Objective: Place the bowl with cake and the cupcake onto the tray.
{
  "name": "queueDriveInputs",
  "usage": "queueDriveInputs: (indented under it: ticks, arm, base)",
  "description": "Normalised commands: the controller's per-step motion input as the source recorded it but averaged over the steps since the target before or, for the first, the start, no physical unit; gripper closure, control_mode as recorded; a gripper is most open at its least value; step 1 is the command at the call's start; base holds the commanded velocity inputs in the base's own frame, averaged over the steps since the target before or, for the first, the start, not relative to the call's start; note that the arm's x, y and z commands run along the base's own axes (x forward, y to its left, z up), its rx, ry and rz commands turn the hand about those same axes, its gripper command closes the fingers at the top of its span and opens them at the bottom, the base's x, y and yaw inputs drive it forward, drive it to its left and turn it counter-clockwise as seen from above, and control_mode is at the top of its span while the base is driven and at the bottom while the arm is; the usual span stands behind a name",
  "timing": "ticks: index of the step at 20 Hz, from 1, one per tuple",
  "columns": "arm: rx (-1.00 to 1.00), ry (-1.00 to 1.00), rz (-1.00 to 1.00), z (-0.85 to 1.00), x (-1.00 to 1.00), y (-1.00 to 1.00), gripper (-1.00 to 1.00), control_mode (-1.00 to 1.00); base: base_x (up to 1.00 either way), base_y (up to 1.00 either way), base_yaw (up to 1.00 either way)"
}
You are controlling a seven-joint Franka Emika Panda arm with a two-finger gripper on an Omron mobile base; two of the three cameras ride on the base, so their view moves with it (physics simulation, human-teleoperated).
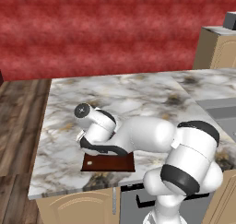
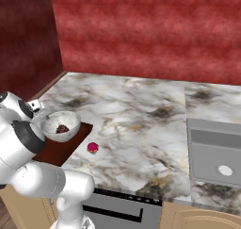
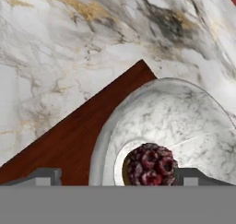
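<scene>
Two-finger dark gripper point(image 3: 113, 174) sits low at the near edge of the hand view, one tip left of the bowl wall, the other inside by the cake. Jaws straddle the rim of the round, speckled white-grey bowl with the dark red-brown cake piece point(image 3: 184, 121); it is wide open around that rim, not gripping it.

Bowl position: on the flat, dark reddish-brown wooden rectangular tray point(image 3: 69, 135). In the right base view the bowl point(image 2: 61, 125) rests on the tray's point(image 2: 56, 150) far end, upright.

Step in hand, by my reading: leaving the bowl on the tray, first of the two placements. Next move calls for lifting the open jaws straight off so the rim is not dragged, then going to the cupcake.

Around: the tiny cupcake with pink-magenta top point(image 2: 92, 147) sits on the grey-veined marble counter point(image 2: 141, 115), just beside the tray's right edge, apart from the bowl, not yet moved. Bowl looks about as wide as the tray, so space for the cupcake will be tight; having the bowl toward one end helps. Grey sink basin point(image 2: 216, 152) lies well apart. In the left base view the white arm covers much of the tray point(image 1: 110, 164).
</scene>
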Motion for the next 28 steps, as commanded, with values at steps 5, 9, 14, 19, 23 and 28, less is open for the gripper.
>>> queueDriveInputs:
  ticks: [5, 9, 14, 19, 23, 28]
  arm:
    - [0.03, 0.00, -0.12, 0.29, -0.07, -0.50, -1.00, -1.00]
    - [0.07, 0.00, -0.13, 0.31, -0.13, -0.75, -1.00, -1.00]
    - [0.10, 0.00, -0.16, 0.24, -0.02, -0.88, -1.00, -1.00]
    - [0.12, 0.00, -0.13, 0.03, 0.00, -1.00, -1.00, -1.00]
    - [0.14, 0.00, -0.12, -0.01, 0.00, -1.00, -1.00, -1.00]
    - [0.12, 0.00, -0.07, -0.28, -0.03, -0.81, -1.00, -1.00]
  base:
    - [0.00, 0.00, 0.00]
    - [0.00, 0.00, 0.00]
    - [0.00, 0.00, 0.00]
    - [0.00, 0.00, 0.00]
    - [0.00, 0.00, 0.00]
    - [0.00, 0.00, 0.00]
